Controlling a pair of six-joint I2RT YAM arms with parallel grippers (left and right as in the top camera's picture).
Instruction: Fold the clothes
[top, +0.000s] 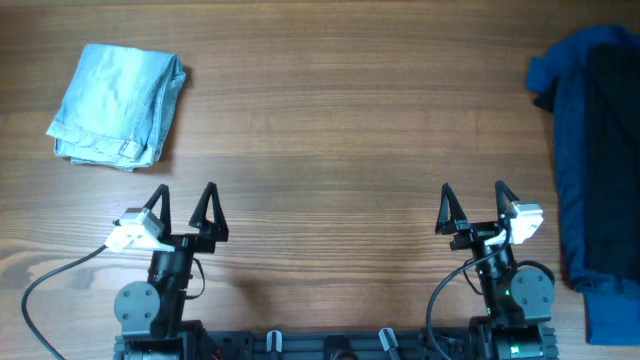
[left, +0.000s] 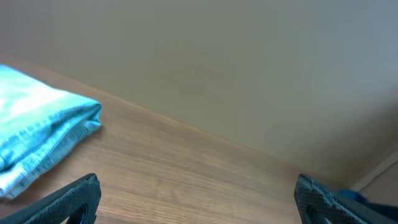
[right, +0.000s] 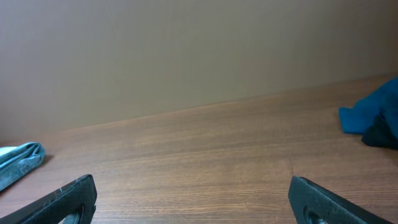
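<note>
The light blue denim shorts (top: 118, 105) lie folded in a compact bundle at the far left of the wooden table. They also show at the left edge of the left wrist view (left: 37, 140) and as a sliver in the right wrist view (right: 18, 162). My left gripper (top: 182, 208) is open and empty near the front edge, well short of the shorts. My right gripper (top: 472, 205) is open and empty near the front right. Both grippers' fingers frame only bare wood in the left wrist view (left: 196, 199) and the right wrist view (right: 193, 199).
A pile of dark navy-and-black garments (top: 590, 150) lies along the right edge of the table, also in the right wrist view (right: 373, 115). A plain wall stands behind the table's far edge.
</note>
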